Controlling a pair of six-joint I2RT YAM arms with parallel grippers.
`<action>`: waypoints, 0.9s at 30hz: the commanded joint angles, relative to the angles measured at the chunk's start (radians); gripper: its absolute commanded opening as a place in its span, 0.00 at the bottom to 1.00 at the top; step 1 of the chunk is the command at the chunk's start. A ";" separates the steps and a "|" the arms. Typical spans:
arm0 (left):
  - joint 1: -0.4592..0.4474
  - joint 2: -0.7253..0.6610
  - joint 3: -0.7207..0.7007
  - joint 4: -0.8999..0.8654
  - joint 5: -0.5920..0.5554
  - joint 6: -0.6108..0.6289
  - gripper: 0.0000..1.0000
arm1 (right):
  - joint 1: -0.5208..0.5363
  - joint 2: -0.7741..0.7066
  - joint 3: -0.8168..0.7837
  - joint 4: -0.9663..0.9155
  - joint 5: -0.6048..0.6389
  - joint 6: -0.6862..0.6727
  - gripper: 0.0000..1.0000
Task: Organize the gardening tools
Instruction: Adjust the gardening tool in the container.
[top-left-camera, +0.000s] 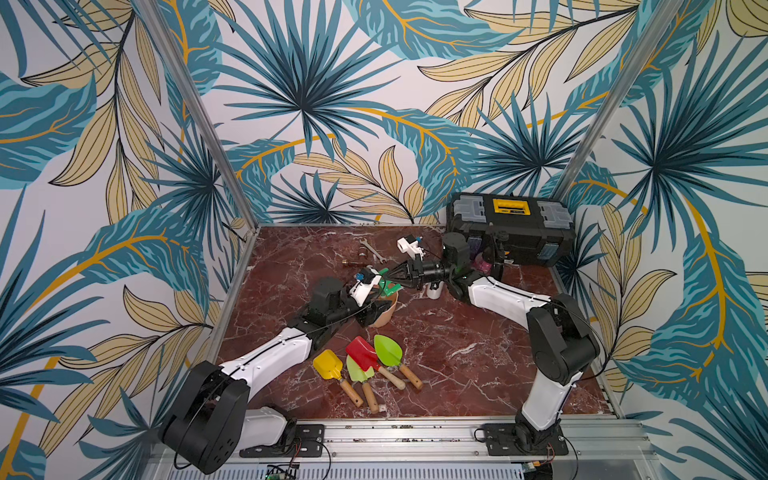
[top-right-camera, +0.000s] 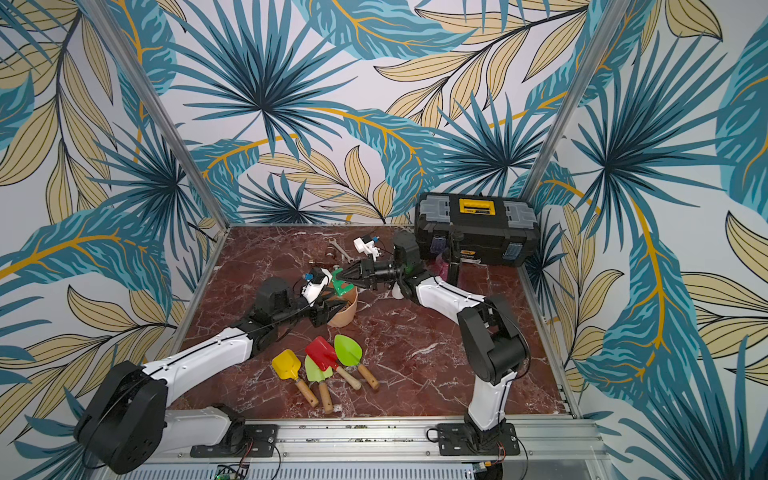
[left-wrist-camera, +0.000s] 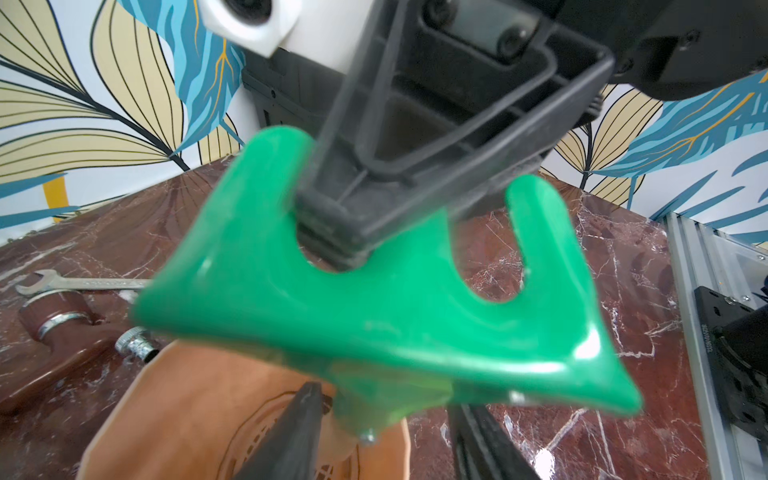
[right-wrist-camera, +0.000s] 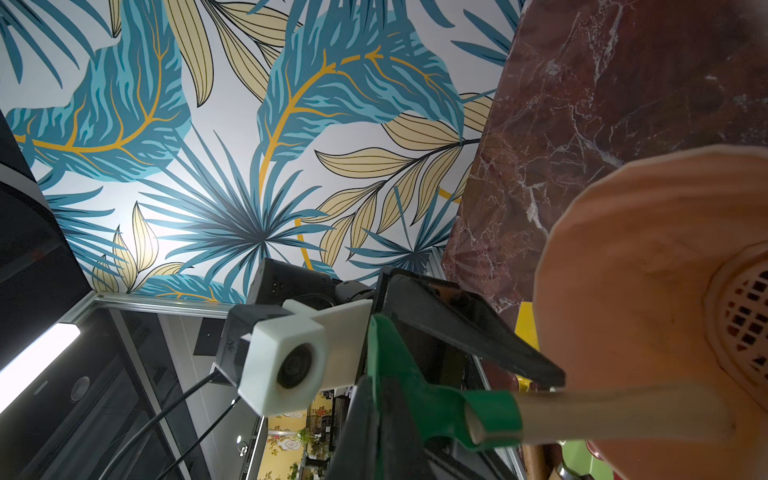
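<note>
The dark-green rake (top-left-camera: 388, 286) (left-wrist-camera: 374, 316) hangs with its wooden handle (right-wrist-camera: 623, 411) reaching into a tan pot (top-left-camera: 388, 319) (right-wrist-camera: 644, 270) in the table's middle. My right gripper (top-left-camera: 393, 279) (right-wrist-camera: 372, 384) is shut on the rake's head. My left gripper (top-left-camera: 376, 311) (left-wrist-camera: 384, 399) closes on the rake's green neck at the pot's mouth, with one finger (left-wrist-camera: 299, 424) over the pot's inside. Near the front lie a yellow scoop (top-left-camera: 328, 365), a red shovel (top-left-camera: 361, 353) and two lime-green trowels (top-left-camera: 388, 350) (top-left-camera: 356, 372). A white spray bottle (top-left-camera: 435, 291) and a pink one (top-left-camera: 484, 264) stand behind my right arm, partly hidden.
A black-and-yellow toolbox (top-left-camera: 511, 228) stands shut at the back right corner. A silver wrench (top-left-camera: 372, 249) (left-wrist-camera: 83, 283) and small metal fittings (top-left-camera: 365, 253) (left-wrist-camera: 135, 345) lie at the back, behind the pot. Aluminium rails edge the marble table (top-left-camera: 478, 353).
</note>
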 joint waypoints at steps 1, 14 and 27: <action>-0.002 0.017 0.038 0.049 0.016 -0.013 0.47 | 0.005 -0.044 -0.025 0.062 -0.027 0.021 0.06; -0.003 0.033 0.060 0.038 -0.011 -0.031 0.07 | 0.003 -0.098 0.044 -0.254 0.090 -0.256 0.46; -0.013 0.181 0.175 -0.026 -0.119 0.079 0.01 | -0.022 -0.268 0.051 -0.599 0.379 -0.509 0.77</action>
